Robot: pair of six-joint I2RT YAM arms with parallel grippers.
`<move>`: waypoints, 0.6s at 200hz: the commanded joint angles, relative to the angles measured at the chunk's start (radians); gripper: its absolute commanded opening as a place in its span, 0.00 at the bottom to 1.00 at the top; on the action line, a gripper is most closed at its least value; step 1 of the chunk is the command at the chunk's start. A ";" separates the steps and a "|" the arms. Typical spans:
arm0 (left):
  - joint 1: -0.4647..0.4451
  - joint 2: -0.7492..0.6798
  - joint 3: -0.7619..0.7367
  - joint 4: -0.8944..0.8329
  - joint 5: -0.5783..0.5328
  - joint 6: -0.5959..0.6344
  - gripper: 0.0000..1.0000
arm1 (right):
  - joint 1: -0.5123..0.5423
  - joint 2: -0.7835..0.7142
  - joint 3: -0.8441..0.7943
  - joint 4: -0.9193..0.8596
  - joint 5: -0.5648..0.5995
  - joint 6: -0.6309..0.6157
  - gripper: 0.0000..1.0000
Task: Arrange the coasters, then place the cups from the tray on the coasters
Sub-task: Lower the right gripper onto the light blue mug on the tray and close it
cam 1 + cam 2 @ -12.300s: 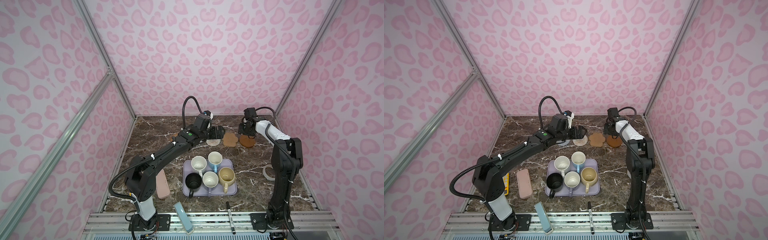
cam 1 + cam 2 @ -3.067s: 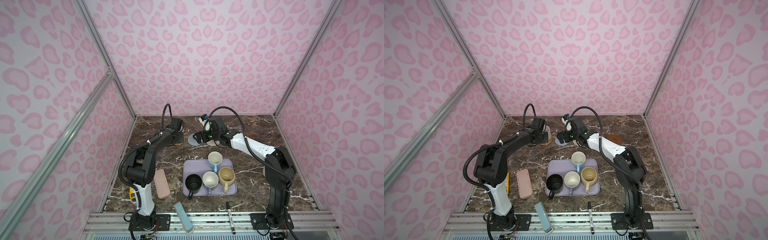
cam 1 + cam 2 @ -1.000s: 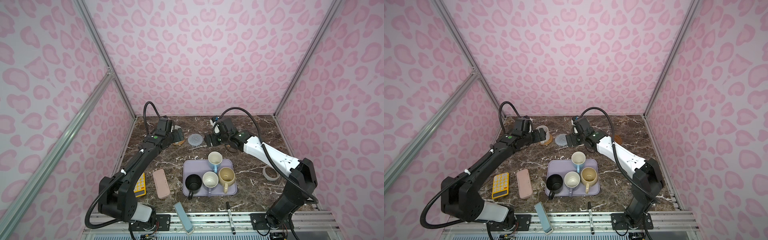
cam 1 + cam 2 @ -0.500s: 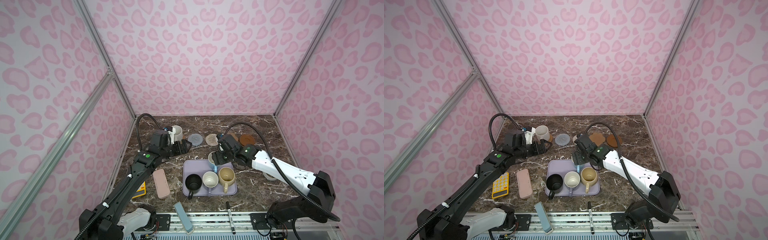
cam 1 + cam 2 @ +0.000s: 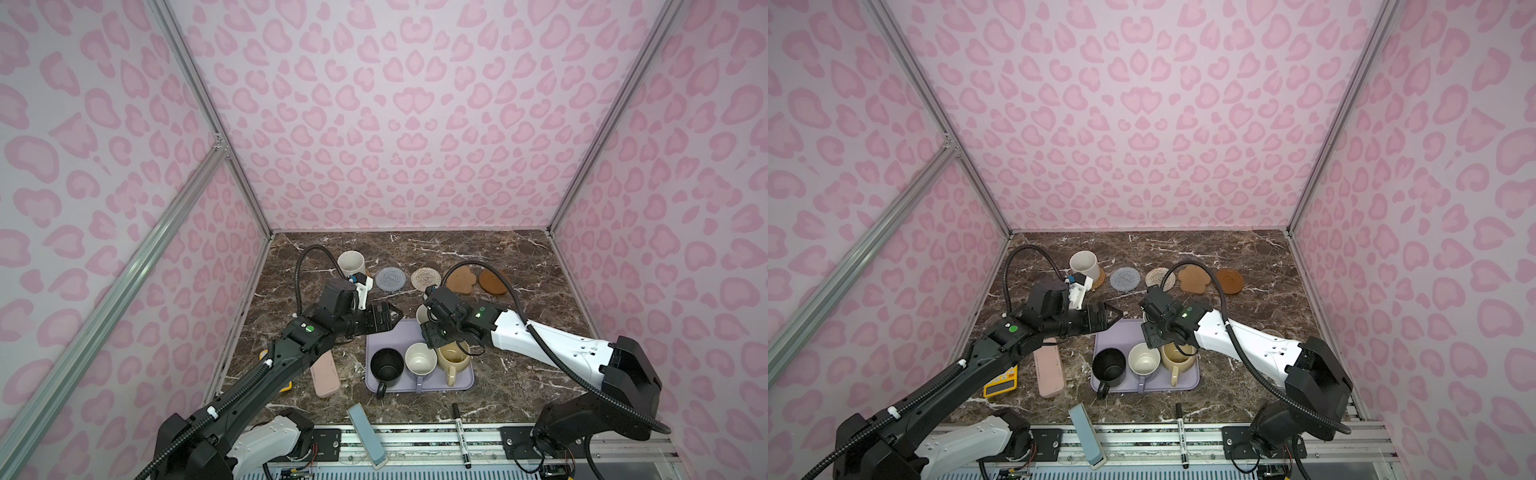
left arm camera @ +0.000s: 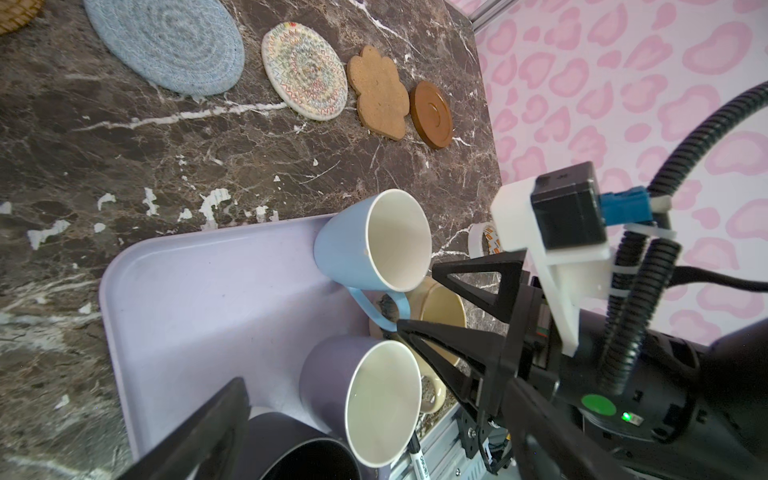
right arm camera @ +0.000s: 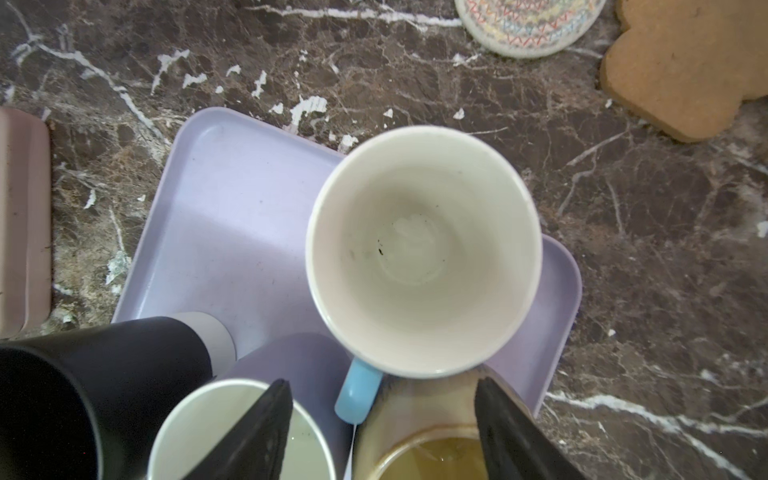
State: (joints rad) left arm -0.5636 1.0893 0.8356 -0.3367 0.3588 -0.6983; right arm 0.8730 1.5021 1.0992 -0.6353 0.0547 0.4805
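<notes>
On the lavender tray [image 5: 388,334] stand the black [image 5: 386,365], lavender [image 5: 420,358], pale yellow [image 5: 453,359] and light blue [image 7: 424,249] cups. My right gripper [image 7: 382,415] hangs open over the tray, its fingers [image 6: 457,282] on either side of the blue handle [image 7: 357,390] without touching it. My left gripper [image 5: 384,322] is open and empty at the tray's far left corner. The cream-white cup [image 5: 1084,264] sits on the rattan coaster [image 5: 1099,279]. The grey-blue [image 5: 390,279], cream [image 5: 425,278], paw [image 5: 460,280] and brown [image 5: 492,281] coasters continue that row.
A pink oblong case [image 5: 325,376] and a yellow calculator [image 5: 1000,384] lie left of the tray. A blue-grey bar [image 5: 365,436] and a marker [image 5: 460,428] are at the front edge. A tape ring [image 6: 482,245] lies right of the tray.
Both arms drew back from the coaster row to the tray. The right gripper came down over the blue cup's handle and its jaws widened. The left gripper stayed wide open.
</notes>
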 commanded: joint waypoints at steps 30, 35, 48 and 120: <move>-0.011 -0.006 -0.038 0.080 -0.043 -0.059 0.97 | 0.000 0.039 -0.021 0.053 0.005 0.027 0.60; -0.012 -0.003 -0.041 0.084 -0.043 -0.064 0.97 | 0.000 0.043 -0.019 0.055 0.009 0.029 0.58; -0.012 0.007 -0.045 0.092 -0.039 -0.069 0.97 | 0.000 0.056 -0.017 0.060 0.019 0.031 0.55; -0.018 0.014 -0.055 0.102 -0.066 -0.082 0.97 | -0.006 0.086 -0.029 0.104 0.061 0.043 0.42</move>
State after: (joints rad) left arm -0.5819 1.1007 0.7864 -0.2672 0.3141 -0.7673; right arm 0.8692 1.5726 1.0752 -0.5636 0.0853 0.5133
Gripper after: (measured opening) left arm 0.971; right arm 0.439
